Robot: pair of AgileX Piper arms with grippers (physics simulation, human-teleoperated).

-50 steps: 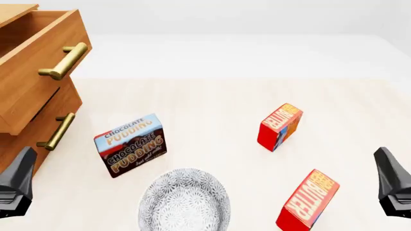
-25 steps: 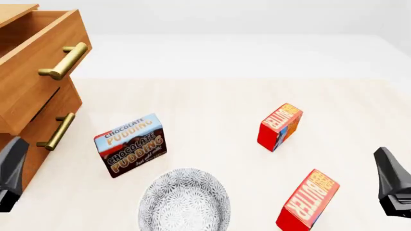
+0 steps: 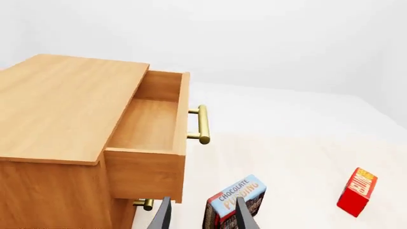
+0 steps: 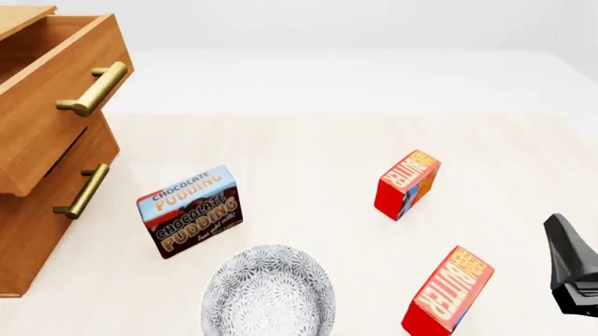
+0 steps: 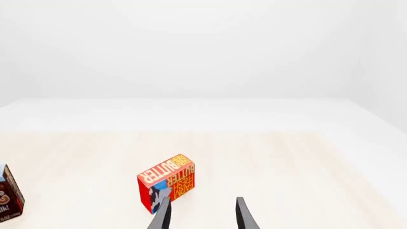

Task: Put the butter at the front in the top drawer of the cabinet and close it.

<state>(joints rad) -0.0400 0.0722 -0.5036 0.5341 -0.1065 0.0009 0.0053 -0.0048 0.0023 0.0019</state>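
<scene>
The butter (image 4: 447, 292) stands nearest on the counter (image 4: 309, 150), just left of the right gripper (image 4: 572, 269), jaws apart. The left gripper's (image 3: 202, 215) jaws are apart too. Beyond stand 1 pudding box (image 4: 190, 210), then the cabinet (image 4: 28, 231), its top drawer (image 4: 47, 98) open.

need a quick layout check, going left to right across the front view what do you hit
cabinet with its top drawer open → Chocolate Pudding box → patterned plate → far butter box → front butter box → right gripper
</scene>
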